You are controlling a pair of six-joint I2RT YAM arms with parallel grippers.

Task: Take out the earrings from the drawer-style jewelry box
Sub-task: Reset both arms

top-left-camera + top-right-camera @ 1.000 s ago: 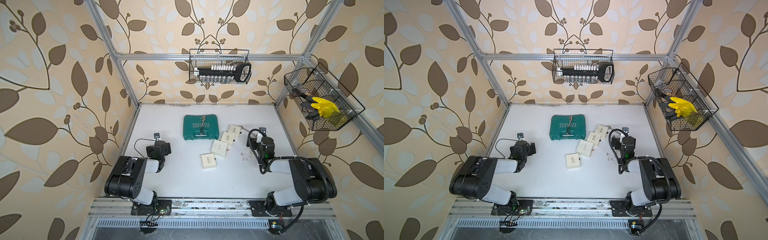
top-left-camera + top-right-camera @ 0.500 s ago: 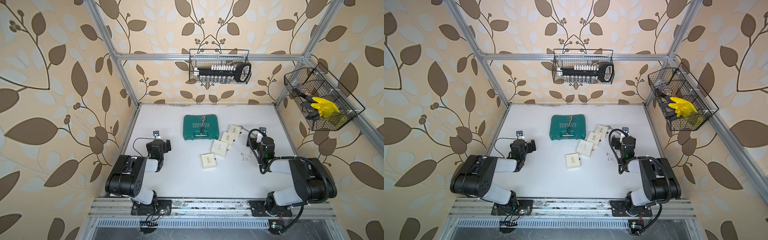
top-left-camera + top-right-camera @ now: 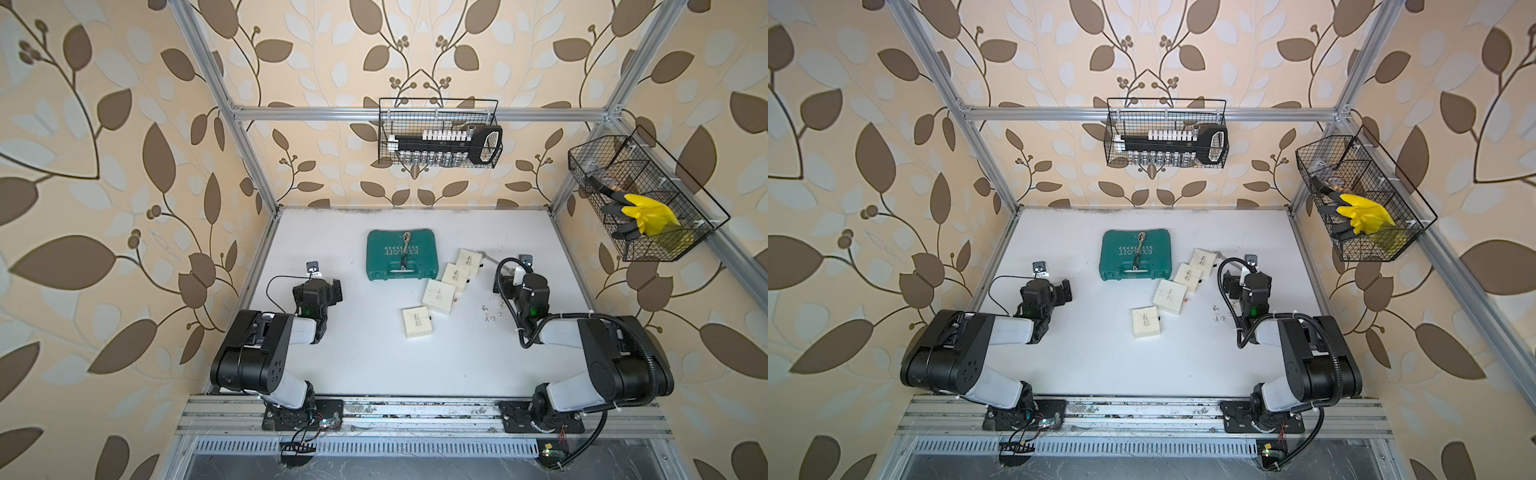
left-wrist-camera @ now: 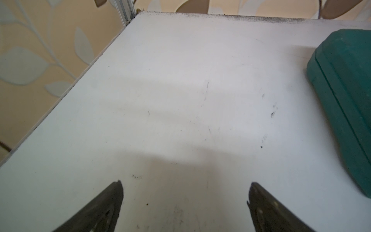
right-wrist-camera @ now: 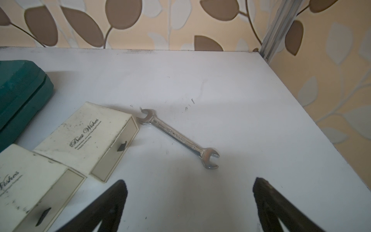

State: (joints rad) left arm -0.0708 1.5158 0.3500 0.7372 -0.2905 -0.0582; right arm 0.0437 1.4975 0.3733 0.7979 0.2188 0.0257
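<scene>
Left gripper [image 4: 185, 181] and right gripper [image 5: 188, 180] both gape, empty. The earrings [image 3: 491, 317] lie loose on the table [image 3: 374, 365] near the right gripper, apart from the boxes [image 3: 439, 296]. One careless sweep could scatter them.

We see a matt white table [image 4: 180, 90], scuffed; a matt teal plastic case [image 3: 384, 266]; smudged cream card boxes [image 5: 80, 138]; a glossy metal open-end wrench [image 5: 176, 137]; and shiny silvery earrings [image 3: 490, 313].

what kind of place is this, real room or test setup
Most likely a robot test cell dressed as a room: leaf wallpaper panels on an aluminium frame, left arm and right arm bolted to a rail at a white table, a wire basket of tools.
</scene>
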